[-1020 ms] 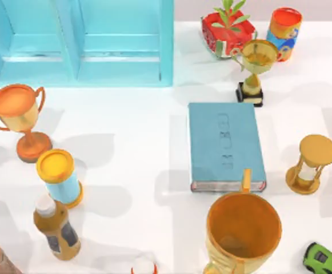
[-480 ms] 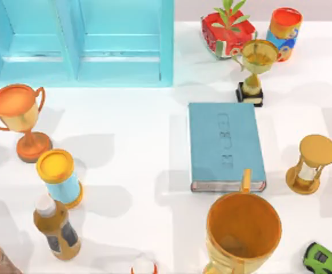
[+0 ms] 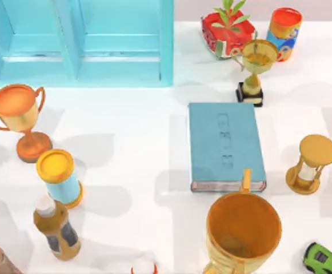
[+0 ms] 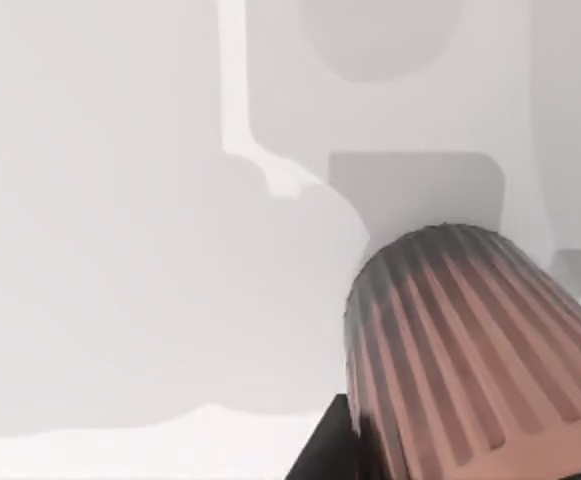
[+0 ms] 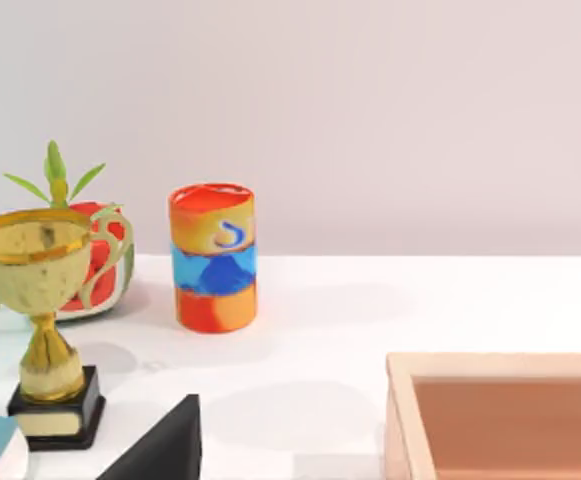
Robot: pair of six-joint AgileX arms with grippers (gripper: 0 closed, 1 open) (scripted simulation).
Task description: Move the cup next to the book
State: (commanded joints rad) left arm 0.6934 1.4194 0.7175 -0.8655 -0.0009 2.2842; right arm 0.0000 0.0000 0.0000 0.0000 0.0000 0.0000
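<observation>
**No movement over the worktop as cup waited at left hand**

Across the last second the top view held unchanged: the book (image 3: 226,145) lay flat on the white worktop (image 3: 137,148), and none of the surrounding objects had shifted. The ribbed reddish-brown cup (image 4: 470,360) stood right against the left hand (image 4: 330,455), close under its wrist camera. Whether that hand was clamped on the cup could not be told. The book was nowhere near the left hand, so the carry appeared barely begun. The right hand (image 5: 165,445) sat idle, with a gold trophy (image 5: 45,300) just ahead of it.
</observation>
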